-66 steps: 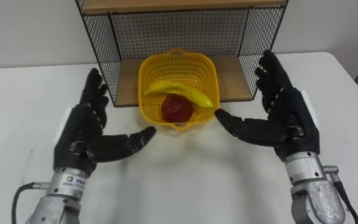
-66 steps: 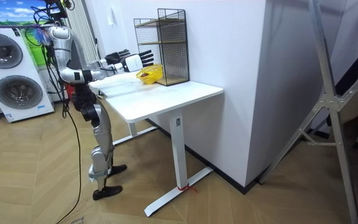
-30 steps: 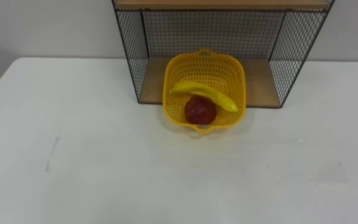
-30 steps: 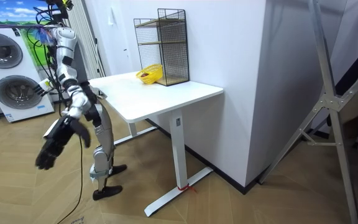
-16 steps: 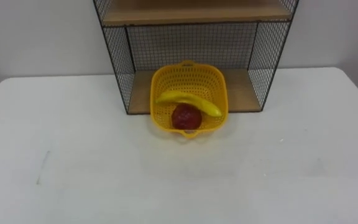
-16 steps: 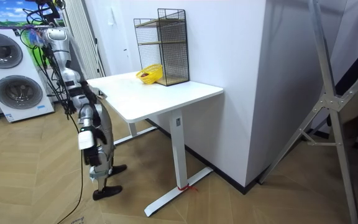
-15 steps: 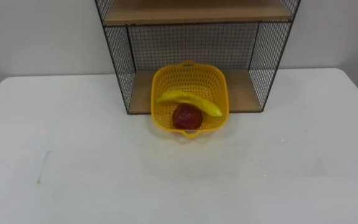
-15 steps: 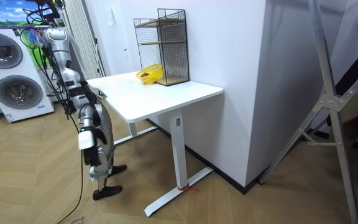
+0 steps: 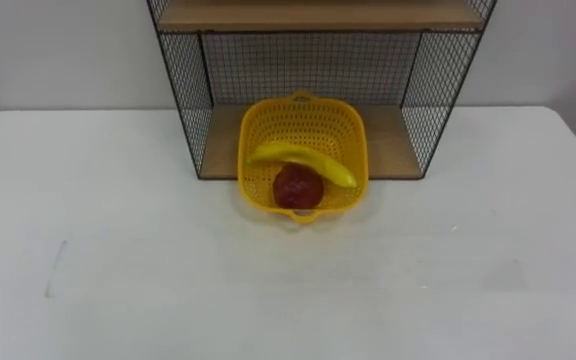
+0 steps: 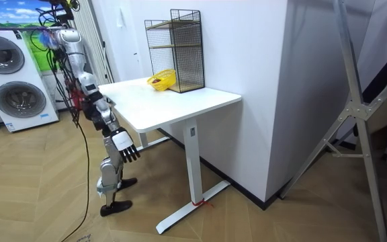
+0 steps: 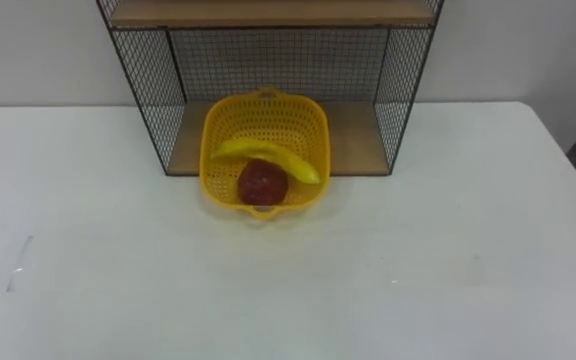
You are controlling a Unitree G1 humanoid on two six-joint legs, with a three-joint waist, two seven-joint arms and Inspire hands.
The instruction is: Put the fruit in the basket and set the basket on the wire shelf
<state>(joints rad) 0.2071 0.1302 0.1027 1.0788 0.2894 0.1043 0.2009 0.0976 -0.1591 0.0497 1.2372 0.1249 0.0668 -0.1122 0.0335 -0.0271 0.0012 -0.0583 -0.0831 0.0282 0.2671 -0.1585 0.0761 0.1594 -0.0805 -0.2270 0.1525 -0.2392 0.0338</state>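
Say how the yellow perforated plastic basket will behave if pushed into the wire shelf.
Probably light and somewhat flexible: the yellow perforated plastic basket has thin holed walls. Straddling the wire shelf's front edge, it may catch.

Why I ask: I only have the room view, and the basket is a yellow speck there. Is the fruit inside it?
Observer: Yes. A banana lies across the basket, partly over a red round fruit.
Operator: Is the basket fully on the shelf?
Observer: No. Its rear is inside the lowest bay of the wire shelf, above the bottom board; its front sticks out over the white table.
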